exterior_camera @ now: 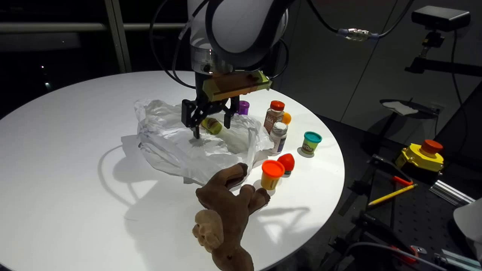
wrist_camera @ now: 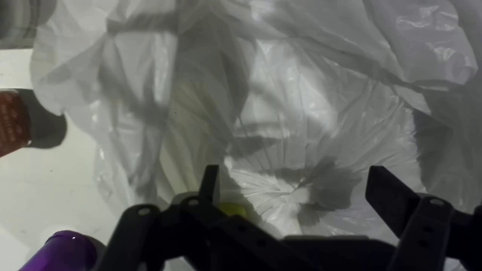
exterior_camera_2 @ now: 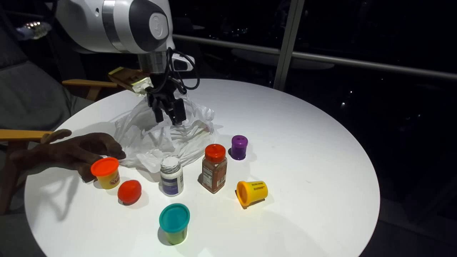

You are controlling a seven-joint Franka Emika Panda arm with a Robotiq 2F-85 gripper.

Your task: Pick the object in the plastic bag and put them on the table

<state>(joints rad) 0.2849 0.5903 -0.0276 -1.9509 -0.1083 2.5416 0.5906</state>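
Jaws of the gripper [wrist_camera: 295,180] are spread wide, pointing down over the mouth of the white plastic bag [exterior_camera: 169,154]; can't tell if they touch the plastic. Task obj. = yellow-green tub [exterior_camera: 213,127], lying tilted inside the bag; wrist view shows just a sliver of it, beside one jaw & partly hidden by the gripper. Bag is crumpled, open, sitting on the round white table [exterior_camera: 67,150].

Just past it, in an exterior view: purple jar [exterior_camera_2: 239,147], upright; red-capped spice bottle [exterior_camera_2: 214,170] & white bottle [exterior_camera_2: 171,180], both standing, nr each other, white one right by the bag's edge. Farther out: yellow tub [exterior_camera_2: 256,191] on its side, teal-lidded tub [exterior_camera_2: 175,223] upright, red rounded obj. [exterior_camera_2: 129,192] w/ orange-lidded tub [exterior_camera_2: 107,175] standing just beside it. Brown toy animal [exterior_camera: 228,207] lies w/ legs toward the bag in both exterior views; can't tell if they touch it.

Off the table: grey chair [exterior_camera_2: 34,96] w/ wooden armrests; black-&-silver camera [exterior_camera: 440,18]; red-buttoned yellow box [exterior_camera: 420,158]; yellow pencil [exterior_camera: 392,195] on dark perforated board [exterior_camera: 416,220]. Bkgd. dark, w/ metal post [exterior_camera_2: 290,39].
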